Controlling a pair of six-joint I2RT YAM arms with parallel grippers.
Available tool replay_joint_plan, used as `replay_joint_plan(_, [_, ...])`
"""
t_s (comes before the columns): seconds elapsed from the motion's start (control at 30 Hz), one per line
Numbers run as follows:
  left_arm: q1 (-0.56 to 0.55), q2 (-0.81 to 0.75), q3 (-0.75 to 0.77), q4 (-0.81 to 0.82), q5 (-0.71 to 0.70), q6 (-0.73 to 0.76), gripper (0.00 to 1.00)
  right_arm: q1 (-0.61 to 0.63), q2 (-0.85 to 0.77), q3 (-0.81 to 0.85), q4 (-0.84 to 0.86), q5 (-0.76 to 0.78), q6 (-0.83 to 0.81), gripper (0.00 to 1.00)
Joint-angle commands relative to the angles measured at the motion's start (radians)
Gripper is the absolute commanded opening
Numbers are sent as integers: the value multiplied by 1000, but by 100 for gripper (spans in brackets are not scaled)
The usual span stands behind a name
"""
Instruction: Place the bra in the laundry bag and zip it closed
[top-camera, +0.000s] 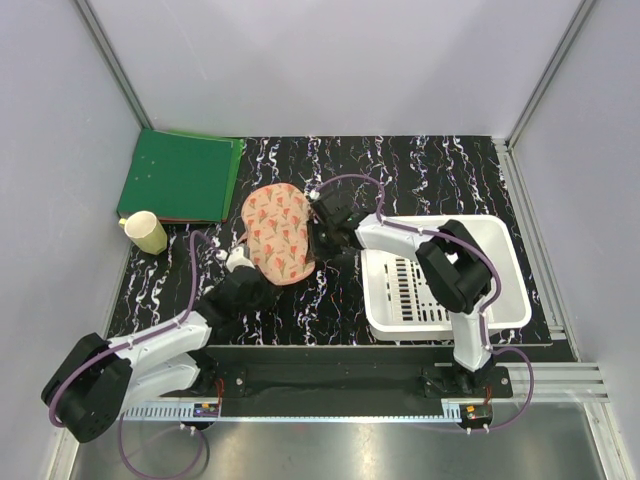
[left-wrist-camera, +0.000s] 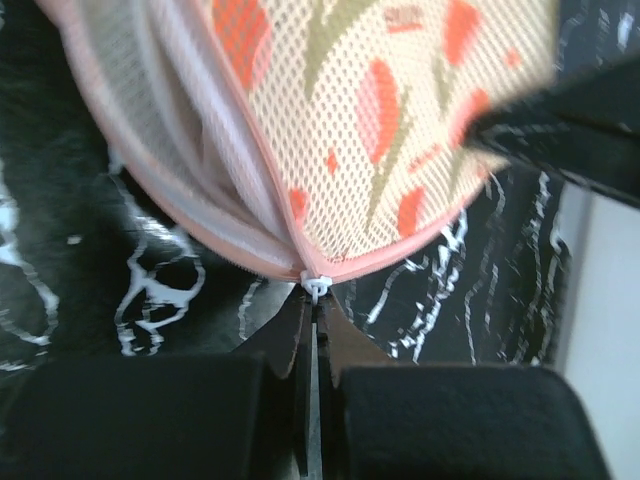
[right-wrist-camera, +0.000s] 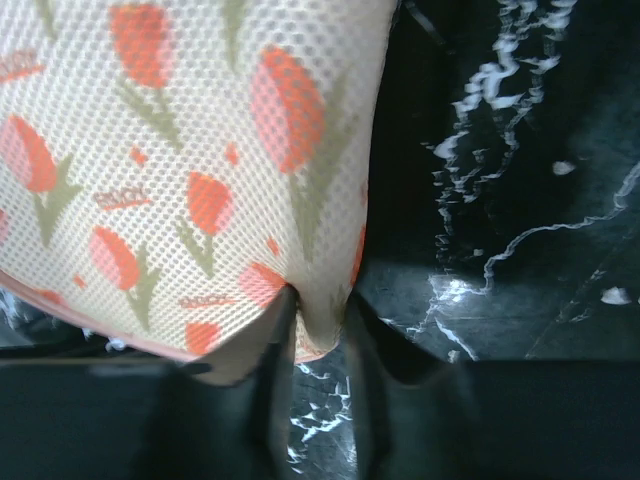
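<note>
A black marbled table top (top-camera: 450, 170) is enclosed by pale walls (top-camera: 330, 60).
The walls are joined by aluminium corner posts (top-camera: 113, 70); the top is veined in white and evenly lit, and a brushed metal surface (top-camera: 330, 450) is seen along its near edge.

top view: bright, even, sharp | wrist views: dimmer, close foreground blurred

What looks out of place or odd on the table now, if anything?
Nothing looks spilled or damaged. Only the laundry bag is not fully zipped: its seam gapes beside the zipper pull, which the left end effector pinches. The right end effector grips the bag's edge.
</note>
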Motion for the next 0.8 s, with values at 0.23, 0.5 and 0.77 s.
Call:
replay_joint_plan(0.23, [8, 22, 18, 148, 122, -26, 0, -2, -183, -40, -89, 40, 246, 77])
replay_joint_plan(0.5, [8, 20, 39, 173, 149, -67, 0, 25, -250, -194, 88, 21, 401, 79])
replay_joint_plan(0.77, [8, -34, 34, 159, 146, -88, 0, 64, -227, -223, 156, 33, 506, 73])
